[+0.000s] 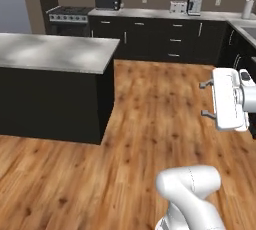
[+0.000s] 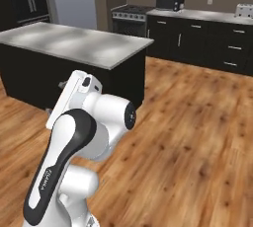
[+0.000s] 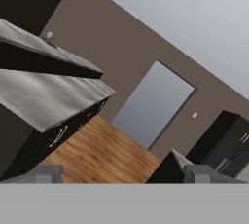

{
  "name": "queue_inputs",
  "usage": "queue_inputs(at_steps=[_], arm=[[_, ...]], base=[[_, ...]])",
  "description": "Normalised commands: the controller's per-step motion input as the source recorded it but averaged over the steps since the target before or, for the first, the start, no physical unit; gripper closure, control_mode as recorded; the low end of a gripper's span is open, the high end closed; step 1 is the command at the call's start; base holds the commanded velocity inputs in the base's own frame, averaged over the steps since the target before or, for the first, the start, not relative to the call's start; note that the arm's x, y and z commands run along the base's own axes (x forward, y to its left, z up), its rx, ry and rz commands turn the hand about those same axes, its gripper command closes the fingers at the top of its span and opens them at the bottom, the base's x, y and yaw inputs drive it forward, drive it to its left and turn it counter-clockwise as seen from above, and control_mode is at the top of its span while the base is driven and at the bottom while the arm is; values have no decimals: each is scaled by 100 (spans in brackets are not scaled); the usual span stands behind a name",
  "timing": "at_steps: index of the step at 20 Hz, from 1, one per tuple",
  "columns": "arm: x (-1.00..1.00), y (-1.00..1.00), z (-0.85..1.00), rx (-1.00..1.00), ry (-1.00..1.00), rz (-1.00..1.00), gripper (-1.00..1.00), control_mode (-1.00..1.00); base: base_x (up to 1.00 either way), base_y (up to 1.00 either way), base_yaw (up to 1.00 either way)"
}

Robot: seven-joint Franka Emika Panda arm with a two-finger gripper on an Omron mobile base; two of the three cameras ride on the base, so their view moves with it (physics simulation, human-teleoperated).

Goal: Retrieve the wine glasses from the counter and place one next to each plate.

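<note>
My gripper (image 1: 204,99) hangs over the wooden floor at the right of the left base view. Its fingers point left toward the island and stand wide open with nothing between them. In the hand view the two fingertips rise far apart at the bottom, and the gripper (image 3: 124,173) is empty. The counter (image 1: 165,14), a pale stone top over black drawer fronts with silver handles, runs along the back wall. The wine glasses and the plates are out of view. A tiny pale object (image 3: 48,35) stands on a far worktop, too small to identify.
A black island with a grey top (image 1: 55,51) fills the left side, and my arm (image 2: 74,137) stands close in front of it. A stove (image 1: 69,15), a toaster oven (image 1: 108,0), a toaster (image 1: 178,7) and a coffee machine (image 1: 194,3) line the back. Wooden floor (image 1: 150,119) lies open ahead.
</note>
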Motion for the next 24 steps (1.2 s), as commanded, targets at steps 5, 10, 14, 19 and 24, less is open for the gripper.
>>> queue_inputs(at_steps=[5, 10, 14, 19, 24], arm=[[0, 0, 0, 0, 0, 0, -100, 100], [0, 0, 0, 0, 0, 0, -100, 100], [0, 0, 0, 0, 0, 0, -100, 100], [0, 0, 0, 0, 0, 0, -100, 100], [0, 0, 0, 0, 0, 0, -100, 100]], base=[[100, -29, 1], [100, -47, 1], [100, -53, 0], [100, -41, 0], [100, -32, 0]])
